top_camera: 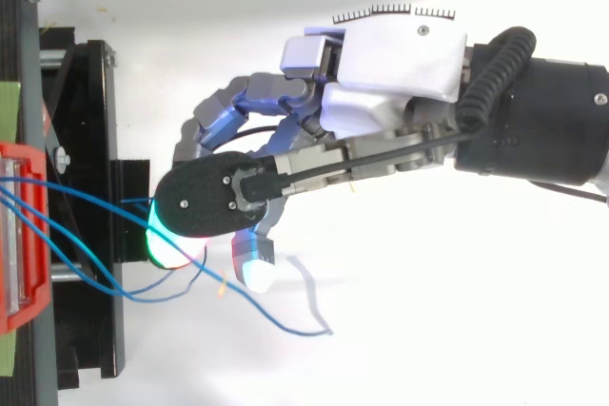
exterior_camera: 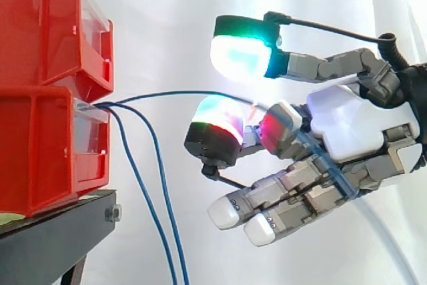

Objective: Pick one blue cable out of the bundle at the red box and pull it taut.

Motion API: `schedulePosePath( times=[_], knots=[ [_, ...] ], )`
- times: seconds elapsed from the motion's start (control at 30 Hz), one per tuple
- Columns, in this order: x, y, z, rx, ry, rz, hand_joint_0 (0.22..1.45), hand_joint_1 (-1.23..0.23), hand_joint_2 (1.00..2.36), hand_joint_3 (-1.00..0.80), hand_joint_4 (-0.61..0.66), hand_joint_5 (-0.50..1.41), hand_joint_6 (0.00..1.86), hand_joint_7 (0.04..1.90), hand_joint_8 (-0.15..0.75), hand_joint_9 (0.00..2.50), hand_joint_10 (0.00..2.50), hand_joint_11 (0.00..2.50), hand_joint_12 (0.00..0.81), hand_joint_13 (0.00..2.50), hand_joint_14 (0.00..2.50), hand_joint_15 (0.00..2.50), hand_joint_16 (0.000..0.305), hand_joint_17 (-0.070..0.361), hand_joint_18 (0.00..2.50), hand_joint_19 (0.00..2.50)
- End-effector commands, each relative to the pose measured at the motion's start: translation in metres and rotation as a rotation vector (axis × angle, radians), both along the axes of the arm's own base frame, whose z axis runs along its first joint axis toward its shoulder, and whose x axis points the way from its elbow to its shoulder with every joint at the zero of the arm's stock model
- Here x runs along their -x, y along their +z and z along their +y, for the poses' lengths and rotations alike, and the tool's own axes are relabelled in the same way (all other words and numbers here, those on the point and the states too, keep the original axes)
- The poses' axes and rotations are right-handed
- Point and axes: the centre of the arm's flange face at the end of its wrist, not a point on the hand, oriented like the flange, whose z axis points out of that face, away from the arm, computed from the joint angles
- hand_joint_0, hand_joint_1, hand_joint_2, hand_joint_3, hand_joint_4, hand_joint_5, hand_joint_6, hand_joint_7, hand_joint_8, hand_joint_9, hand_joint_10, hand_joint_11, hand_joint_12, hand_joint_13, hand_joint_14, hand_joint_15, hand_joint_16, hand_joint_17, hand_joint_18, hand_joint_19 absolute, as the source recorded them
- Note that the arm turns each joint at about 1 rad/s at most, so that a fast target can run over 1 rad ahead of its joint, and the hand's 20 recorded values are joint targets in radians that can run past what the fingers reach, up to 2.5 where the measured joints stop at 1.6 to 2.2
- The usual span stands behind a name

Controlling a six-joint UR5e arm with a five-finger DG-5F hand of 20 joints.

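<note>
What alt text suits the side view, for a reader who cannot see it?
The hand pinches one blue cable running nearly level from the red bins; two more cables hang down.

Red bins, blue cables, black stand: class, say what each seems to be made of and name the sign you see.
Red bins: probably moulded plastic, glossy; ribbed walls, soft shine. Blue cables: likely wire in smooth plastic sheath; thin, hanging in loose curves. Black stand: seemingly painted metal; bolt at its edge.

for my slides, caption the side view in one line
Robot hand pinches one blue cable leading from the lower red bin, two others hanging slack.
</note>
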Motion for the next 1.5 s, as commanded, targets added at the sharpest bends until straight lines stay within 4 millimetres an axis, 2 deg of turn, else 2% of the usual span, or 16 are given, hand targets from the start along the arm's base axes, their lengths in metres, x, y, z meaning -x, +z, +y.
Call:
schedulePosePath(
  times=[0.0,0.2,0.6,0.7,0.73,0.93,1.17,1.33,1.47],
  knots=[
    [0.0002,-0.0005,0.0002,-0.007,-0.002,0.000,0.51,-0.51,1.00,-0.50,0.20,-0.23,0.88,0.79,0.450,1.29,0.02,0.77,0.412,0.60,0.01,0.23,0.058,0.130,0.50,0.13],
    [-0.0003,-0.0003,0.0014,-0.006,0.000,-0.003,0.51,-0.51,1.00,-0.50,0.20,-0.23,0.88,0.78,0.445,1.27,0.02,0.80,0.414,0.60,0.01,0.23,0.058,0.130,0.50,0.13],
    [-0.0004,0.0003,0.0016,-0.005,0.002,-0.002,0.51,-0.47,1.00,-0.50,0.20,-0.24,0.89,0.77,0.417,0.87,0.01,0.65,0.423,0.54,0.01,0.23,0.059,0.132,0.48,0.15],
    [-0.0001,-0.0004,0.0015,-0.005,0.002,-0.001,0.51,-0.45,1.00,-0.50,0.21,-0.24,0.89,0.77,0.412,0.87,0.01,0.64,0.424,0.54,0.01,0.23,0.059,0.133,0.47,0.16],
    [-0.0003,-0.0003,0.0016,-0.005,0.002,-0.002,0.51,-0.45,1.00,-0.50,0.22,-0.24,0.89,0.77,0.427,1.01,0.01,0.70,0.423,0.54,0.01,0.23,0.059,0.133,0.47,0.15],
    [-0.0004,-0.0004,0.0029,-0.004,0.005,-0.002,0.51,-0.43,1.00,-0.50,0.21,-0.24,0.88,0.78,0.435,1.25,0.01,0.84,0.426,0.57,0.01,0.24,0.059,0.132,0.46,0.15],
    [-0.0004,-0.0004,0.0029,-0.004,0.005,-0.002,0.51,-0.43,1.00,-0.50,0.20,-0.24,0.88,0.79,0.429,1.25,0.01,0.85,0.424,0.58,0.01,0.25,0.059,0.132,0.47,0.16],
    [-0.0004,-0.0003,0.0027,-0.005,0.004,-0.002,0.51,-0.43,1.00,-0.50,0.20,-0.24,0.88,0.78,0.415,1.01,0.01,0.73,0.425,0.57,0.01,0.25,0.059,0.133,0.47,0.15],
    [-0.0006,0.0004,0.0024,-0.006,0.000,-0.004,0.51,-0.42,1.00,-0.50,0.20,-0.24,0.88,0.78,0.411,0.95,0.01,0.68,0.425,0.56,0.01,0.25,0.059,0.133,0.47,0.15]
  ],
)
